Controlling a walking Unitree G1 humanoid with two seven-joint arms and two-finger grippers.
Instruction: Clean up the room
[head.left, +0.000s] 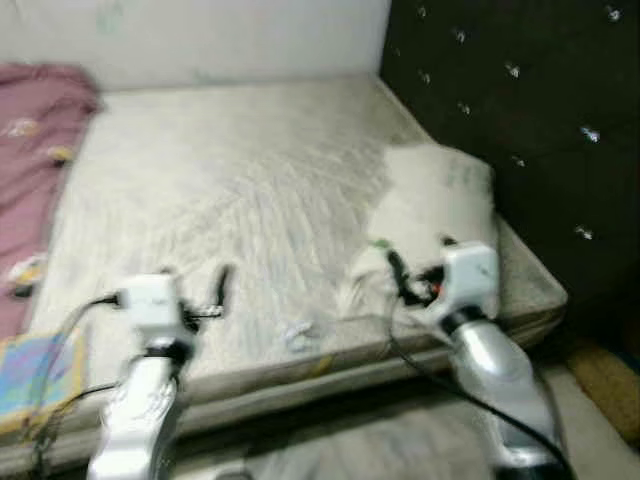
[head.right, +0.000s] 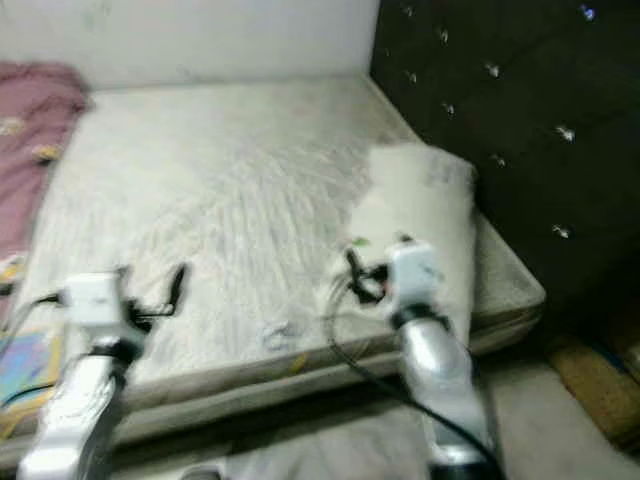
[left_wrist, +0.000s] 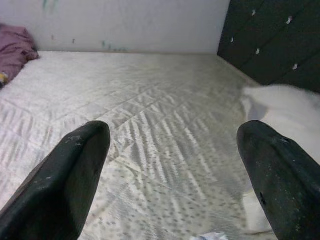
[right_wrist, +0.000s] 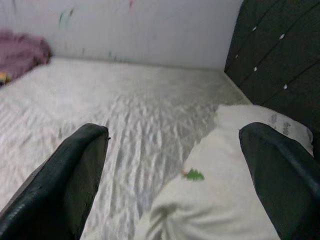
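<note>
Claws, left (left_wrist: 172, 187) and right (right_wrist: 172, 185), hover spread above mattress (head.left: 230, 190) and pillow (head.left: 435, 195).

The bed (head.left: 230, 190) is covered in pale quilted cloth, under clear, wrinkled plastic film that shines in streaks. At the right of the frame a white pillow (head.left: 440, 195) looks like soft, smooth fabric. The headboard (head.left: 520, 120) in the upper right is dark tufted padding set with small glinting studs. A pink blanket (head.left: 30, 150) at the left edge is soft, rumpled cloth. Both arms are glossy silver metal; the fingers (left_wrist: 70, 185) of the left gripper are matt black, lightly scuffed plastic.
</note>
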